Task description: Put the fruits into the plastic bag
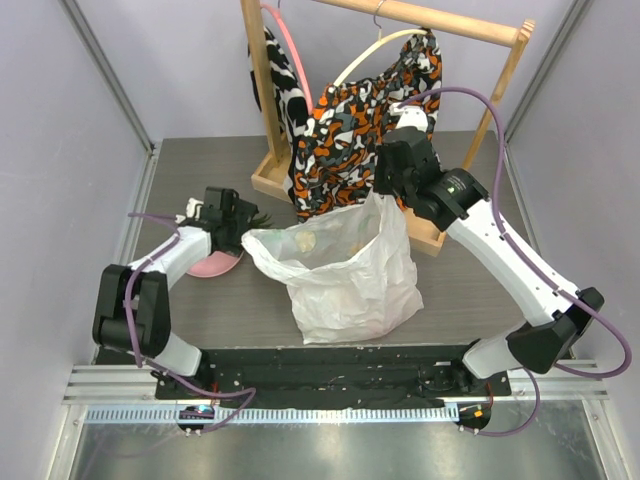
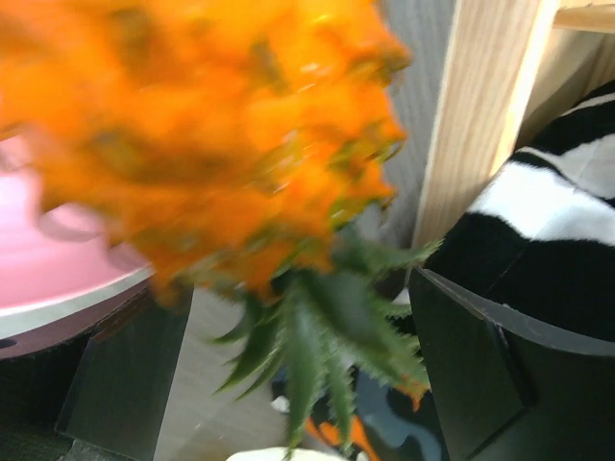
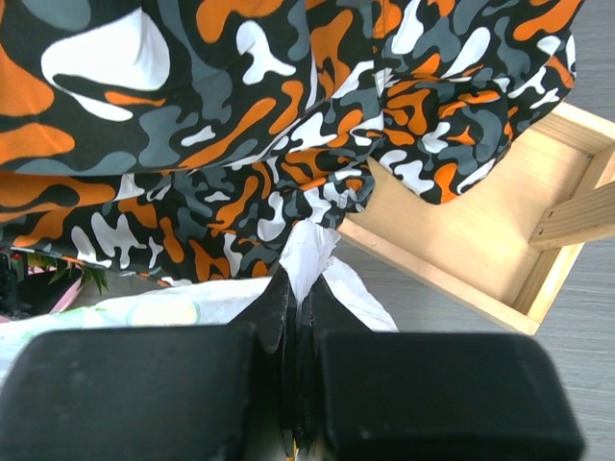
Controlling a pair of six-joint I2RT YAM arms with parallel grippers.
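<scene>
So, the bag (image 1: 345, 285) stands mid-worktop (image 1: 470, 290) with its mouth up and gaping, the far-right handle lifted by the right arm. Right jaws are clenched on that handle: the wrist view shows a twist of white plastic pinched between the closed fingers (image 3: 423, 394), with the cloth (image 3: 240, 115) hanging just behind and the rack (image 3: 461, 240) base to the right. Pale yellowish patches show faintly at the bag wall (what they are, can't tell). The left arm reaches over the pink plate (image 1: 215, 266), just left of the bag. Left jaws are released and spread wide. The pineapple (image 2: 211, 134) sits between them, an orange body blurred close to the lens, its green crown sticking out past the fingertips. Whether either finger touches it, can't tell. From above only the crown shows, poking out toward the bag rim, so the pineapple is outside the bag, near its left lip. A striped cloth (image 2: 557, 211) hangs on the rack's left post.
</scene>
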